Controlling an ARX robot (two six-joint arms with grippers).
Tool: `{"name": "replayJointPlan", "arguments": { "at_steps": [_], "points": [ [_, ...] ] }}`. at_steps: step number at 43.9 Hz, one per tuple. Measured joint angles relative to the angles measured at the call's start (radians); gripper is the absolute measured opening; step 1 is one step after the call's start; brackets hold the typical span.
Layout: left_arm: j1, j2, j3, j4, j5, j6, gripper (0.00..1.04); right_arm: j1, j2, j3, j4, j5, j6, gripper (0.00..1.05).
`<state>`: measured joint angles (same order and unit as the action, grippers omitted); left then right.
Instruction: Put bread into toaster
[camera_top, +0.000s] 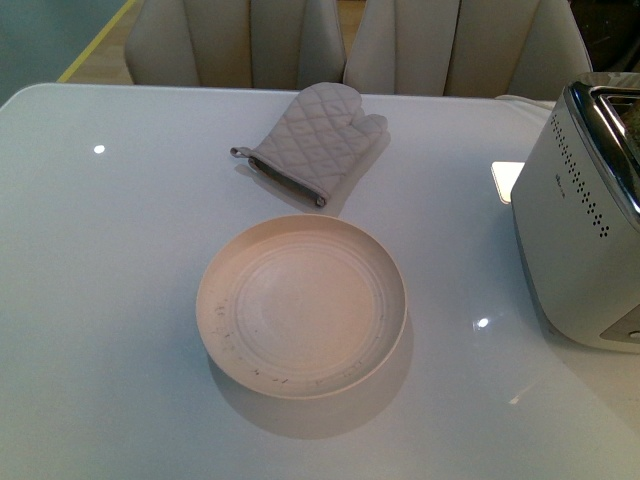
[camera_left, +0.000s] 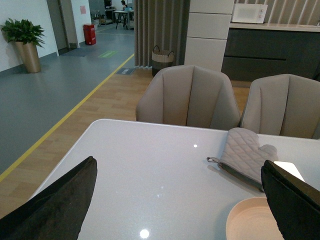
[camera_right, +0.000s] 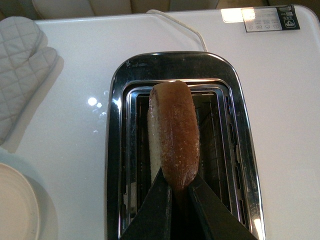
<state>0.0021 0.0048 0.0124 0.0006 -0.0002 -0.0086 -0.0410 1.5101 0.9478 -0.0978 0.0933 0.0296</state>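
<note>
White glossy worktop (camera_top: 100, 300) fills the front view, and two beige padded chairs (camera_left: 187, 97) stand along its far edge.

Toaster (camera_top: 580, 230): you have it upright at the right side of the worktop. It has a white body, a chrome top, and rows of dark vent holes on the side facing the centre.

Plate (camera_top: 300, 310): round and pale pink, it lies flat near the middle of the worktop, well apart from the toaster.

Oven mitt (camera_top: 320, 140): quilted and beige, it lies flat just beyond the plate, with its cuff towards the left.

Bread (camera_right: 172, 140): one slice, seen edge-on from your right wrist camera with the brown crust uppermost. It is lined up along the toaster's slot, directly over the opening. You cannot tell from this view how far its lower edge sits inside.

Right pincer (camera_right: 180, 182): your two dark fingers are clamped on the near end of the bread, one on each face.

Left pincer (camera_left: 178, 165): your fingers are spread wide apart with nothing between them. It hangs above the left part of the worktop, clear of the plate and mitt.
</note>
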Motion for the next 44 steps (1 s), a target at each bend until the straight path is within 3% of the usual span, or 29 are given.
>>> {"name": "replayJointPlan", "arguments": {
  "at_steps": [7,15,31,37,44],
  "points": [
    [0.0,0.0,0.0,0.0,0.0,0.0,0.98,0.002,0.039,-0.01,0.001,-0.019,0.005,0.03],
    [0.0,0.0,0.0,0.0,0.0,0.0,0.98,-0.004,0.07,-0.068,0.037,-0.031,0.027,0.39],
    [0.0,0.0,0.0,0.0,0.0,0.0,0.98,-0.062,-0.348,-0.163,0.175,-0.045,0.033,0.89],
    [0.0,0.0,0.0,0.0,0.0,0.0,0.98,-0.082,-0.525,-0.306,0.436,-0.19,0.002,0.73],
    [0.0,0.0,0.0,0.0,0.0,0.0,0.98,-0.055,-0.61,-0.534,0.57,-0.184,-0.019,0.39]
  ]
}}
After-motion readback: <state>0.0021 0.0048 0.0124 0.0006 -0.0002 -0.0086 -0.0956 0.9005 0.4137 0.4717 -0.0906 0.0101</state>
